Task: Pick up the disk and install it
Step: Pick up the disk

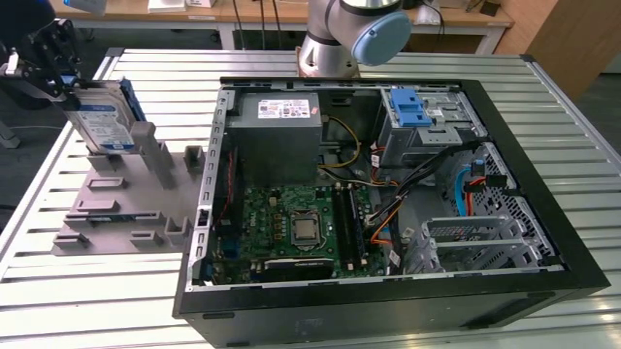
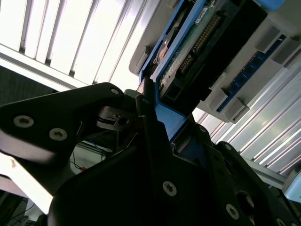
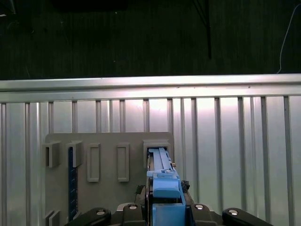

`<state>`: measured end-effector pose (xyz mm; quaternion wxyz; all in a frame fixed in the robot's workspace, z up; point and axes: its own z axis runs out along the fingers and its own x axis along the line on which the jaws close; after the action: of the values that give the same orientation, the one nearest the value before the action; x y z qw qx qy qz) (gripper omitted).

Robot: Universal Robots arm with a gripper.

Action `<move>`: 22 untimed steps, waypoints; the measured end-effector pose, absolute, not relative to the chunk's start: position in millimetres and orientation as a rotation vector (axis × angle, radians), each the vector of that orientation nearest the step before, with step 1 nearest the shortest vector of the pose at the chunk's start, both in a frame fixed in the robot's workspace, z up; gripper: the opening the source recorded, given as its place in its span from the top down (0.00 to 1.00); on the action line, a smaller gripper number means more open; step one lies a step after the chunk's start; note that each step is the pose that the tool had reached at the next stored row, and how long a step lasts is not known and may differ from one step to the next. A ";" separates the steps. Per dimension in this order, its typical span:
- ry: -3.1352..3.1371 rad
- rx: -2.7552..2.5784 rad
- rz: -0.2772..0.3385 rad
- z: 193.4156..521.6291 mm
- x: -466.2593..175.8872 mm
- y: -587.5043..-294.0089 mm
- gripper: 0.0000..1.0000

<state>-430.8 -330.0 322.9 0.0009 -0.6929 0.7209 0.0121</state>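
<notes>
The claw (image 1: pixel 68 83) is clamped shut on the upper end of the disk (image 1: pixel 102 120), which hangs just below it standing on end, long axis near upright and labelled face toward the exterior camera (its blue bracket (image 3: pixel 164 188) sits between the fingers in the first wrist view). Directly under the disk's lower end lies the grey slotted holder (image 1: pixel 116 211); whether they touch I cannot tell. Beneath spreads the ribbed metal table (image 1: pixel 87 291), with the open computer case (image 1: pixel 388 182) well away from the claw, toward the exterior view's right, and a wooden workbench (image 1: pixel 272 11) beyond.
</notes>
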 end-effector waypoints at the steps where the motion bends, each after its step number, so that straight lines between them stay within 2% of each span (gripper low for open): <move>1: 2.263 -2.176 0.038 323.2 -430.8 -330.0 0.63; 22: 2.263 -2.175 0.037 329.5 -431.1 -330.0 0.63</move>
<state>-431.1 -330.0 329.5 0.0012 -0.6929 0.7209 0.0118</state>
